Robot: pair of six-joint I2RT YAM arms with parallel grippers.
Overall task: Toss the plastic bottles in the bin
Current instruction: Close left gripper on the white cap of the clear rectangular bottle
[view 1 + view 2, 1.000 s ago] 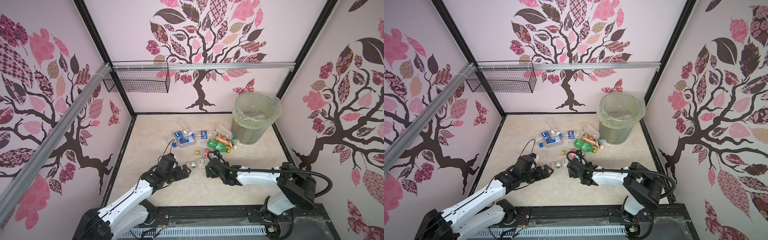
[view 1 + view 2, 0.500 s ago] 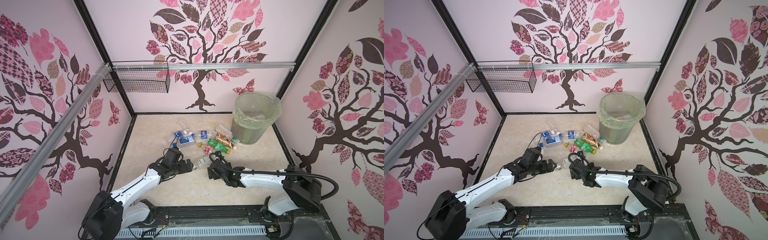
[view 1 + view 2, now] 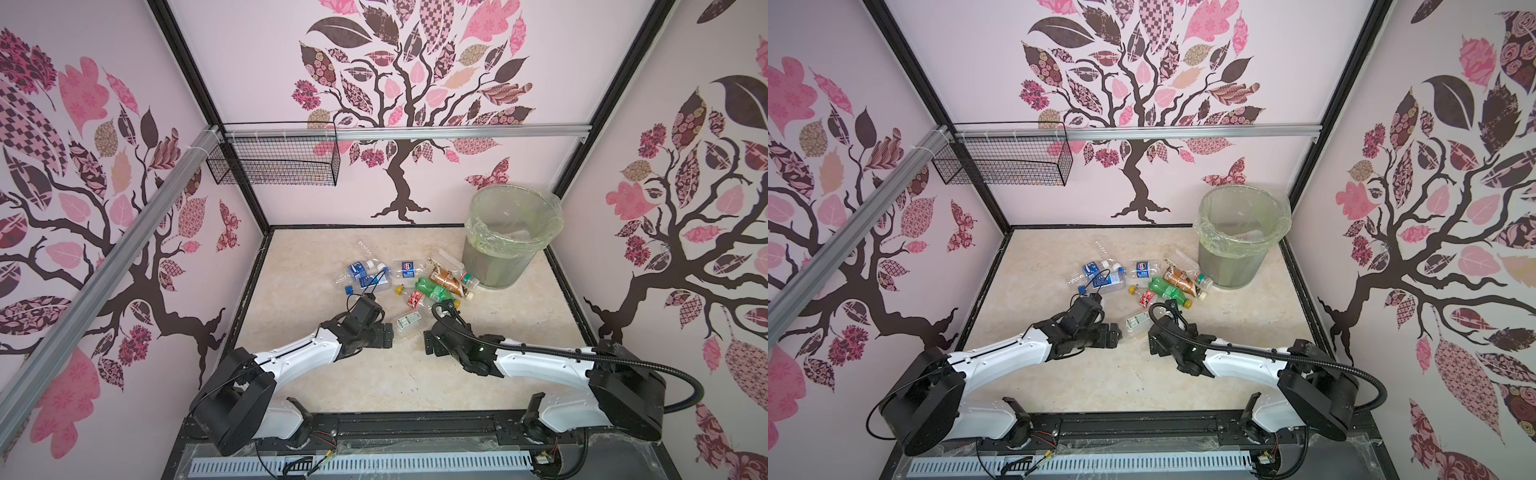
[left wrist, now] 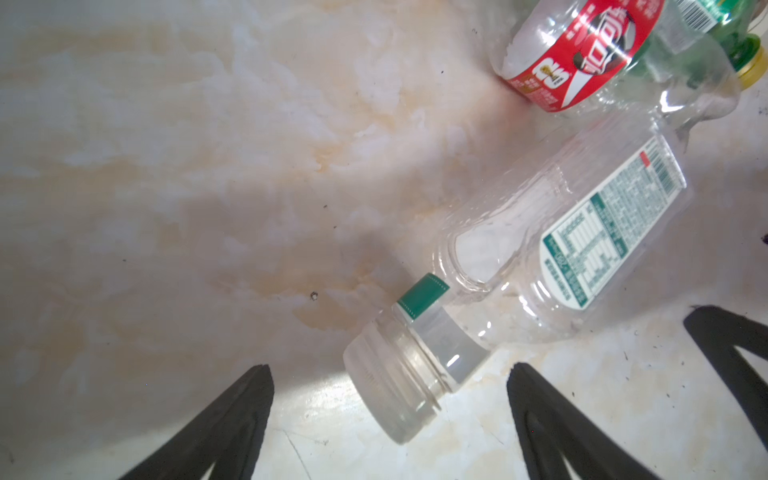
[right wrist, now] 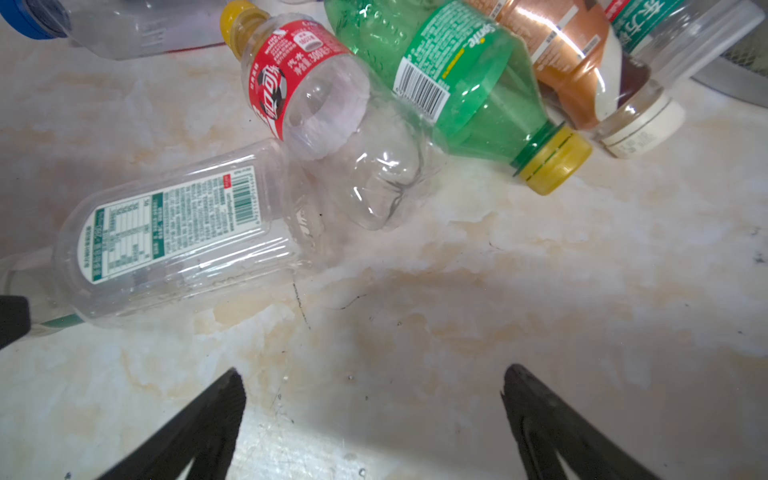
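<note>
Several plastic bottles [image 3: 409,291] lie in a loose heap mid-table in both top views. Nearest me is a clear bottle with a white-and-green label [image 3: 409,322] [image 3: 1139,322] [image 4: 540,257] [image 5: 174,232], lying flat. My left gripper [image 3: 388,334] [image 4: 388,370] is open, and the bottle's clear cap end sits between its fingers without touching either. My right gripper [image 3: 428,343] [image 5: 374,370] stands open over bare table on the bottle's other side. Behind lie a red-labelled bottle [image 5: 299,83], a green one [image 5: 457,70] and a brown-labelled one [image 5: 582,54]. The bin [image 3: 498,266] [image 3: 1229,266] stands at the back right.
A black wire basket [image 3: 274,162] hangs on the back wall at the left, under a metal rail [image 3: 457,134]. Blue-labelled bottles [image 3: 361,270] lie further back left. A black frame edges the table, with walls close on three sides.
My left arm has reached forward and to the right, bringing its fingers around the clear bottle's cap. The right gripper has drawn back a little. The clear bottle has shifted slightly.
</note>
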